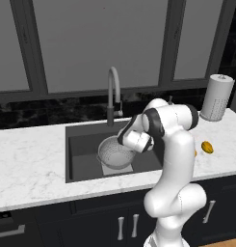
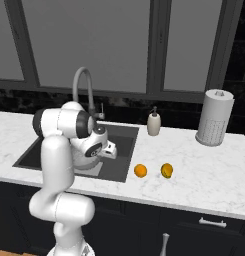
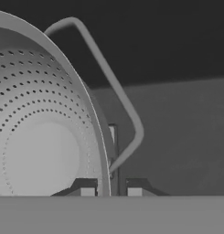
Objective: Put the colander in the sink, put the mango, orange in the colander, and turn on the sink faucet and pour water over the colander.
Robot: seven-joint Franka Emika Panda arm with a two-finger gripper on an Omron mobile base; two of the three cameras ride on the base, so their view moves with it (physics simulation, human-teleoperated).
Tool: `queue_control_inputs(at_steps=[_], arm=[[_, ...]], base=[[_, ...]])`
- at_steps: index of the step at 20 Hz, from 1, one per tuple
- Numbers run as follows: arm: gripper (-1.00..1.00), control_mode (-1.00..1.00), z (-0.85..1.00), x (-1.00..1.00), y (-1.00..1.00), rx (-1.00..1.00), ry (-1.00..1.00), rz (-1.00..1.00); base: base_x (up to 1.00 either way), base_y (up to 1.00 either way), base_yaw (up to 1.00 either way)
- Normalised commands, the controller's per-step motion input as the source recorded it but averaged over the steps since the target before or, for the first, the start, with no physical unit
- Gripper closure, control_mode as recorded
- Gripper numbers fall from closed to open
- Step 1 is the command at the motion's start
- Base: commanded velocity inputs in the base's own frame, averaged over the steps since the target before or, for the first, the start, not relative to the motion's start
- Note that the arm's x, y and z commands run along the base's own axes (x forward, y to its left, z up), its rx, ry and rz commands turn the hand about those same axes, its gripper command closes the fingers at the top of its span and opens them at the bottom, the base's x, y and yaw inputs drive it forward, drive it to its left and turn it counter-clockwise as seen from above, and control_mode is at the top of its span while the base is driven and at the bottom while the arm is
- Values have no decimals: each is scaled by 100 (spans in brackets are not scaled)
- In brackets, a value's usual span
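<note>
The colander [image 3: 45,137] sits in the sink [image 1: 83,144], resting on the lighter patch of the basin floor. The fingers [image 3: 111,192] are pinching its rim: one tip lies inside the bowl, the other outside, with the thin metal wall between them. The wire handle [image 3: 118,91] loops up and outward just beyond the outer finger.

The orange [image 2: 140,170] and the mango [image 2: 167,170] lie on the table [image 2: 194,170], well away from the fingers, on the far side of the sink edge. The faucet [image 1: 113,91] rises behind the basin, beyond the bowl. A soap dispenser [image 2: 154,123] and a paper towel roll [image 2: 214,117] stand further along the table.

Risks noted, as judgement:
- If the fingers lift away before spreading, the rim would be dragged up and the bowl tipped or shifted off its seat.
- On withdrawal, the outer finger could catch the handle loop, which stands very near it.
- Whether the spout stands over the bowl cannot be told; if it does not, water would miss the bowl.
- Both fruits are round and may roll when gripped on the smooth table.
</note>
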Motion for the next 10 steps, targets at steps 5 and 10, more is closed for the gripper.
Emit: queue_control_inputs(at_steps=[5, 10], arm=[[100, -100, -36, 1, 3, 0, 0, 0], [100, -100, -35, 3, 7, 0, 0, 0]], base=[[0, 0, 0], [0, 0, 0]])
